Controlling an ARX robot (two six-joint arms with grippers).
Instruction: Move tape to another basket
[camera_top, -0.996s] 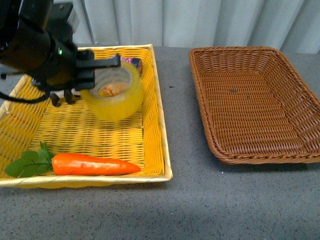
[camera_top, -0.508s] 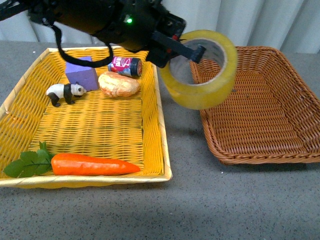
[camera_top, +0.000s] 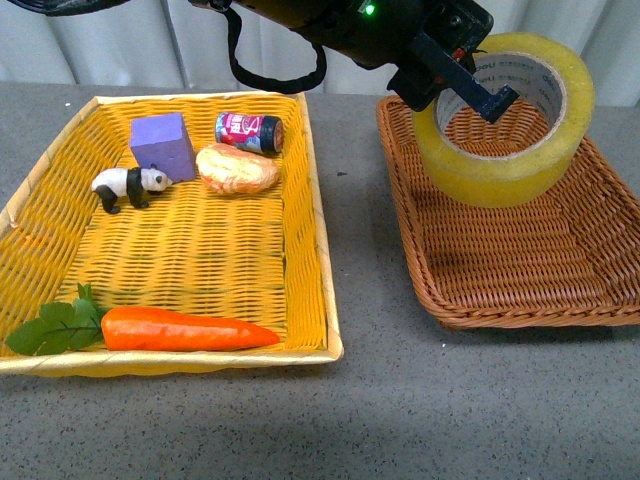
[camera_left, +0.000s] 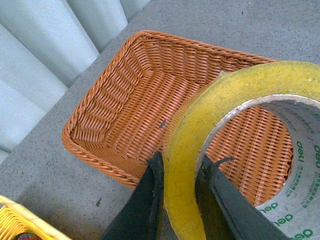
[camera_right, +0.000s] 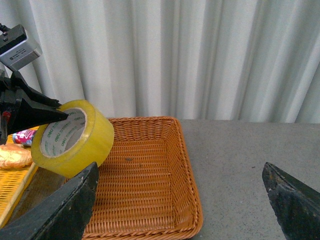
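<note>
Left gripper (camera_left: 181, 167) clenched on one wall of the tape (camera_top: 505, 165); the roll hangs tilted above the basket (camera_top: 520, 255), clear of it. Risk as I judge it: the pinch is thin, so the roll may pivot or slip. Dropped from here it could roll over the rim.

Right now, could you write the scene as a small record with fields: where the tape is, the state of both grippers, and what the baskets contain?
tape: tilted, held in the air over the brown basket
left gripper: shut on the tape's wall, one finger inside the core, one outside
right gripper: open, holding nothing
brown basket: right of the yellow basket in the front view
yellow basket: carrot, panda figure, purple block, bread roll, small can
task status: tape not yet released
</note>
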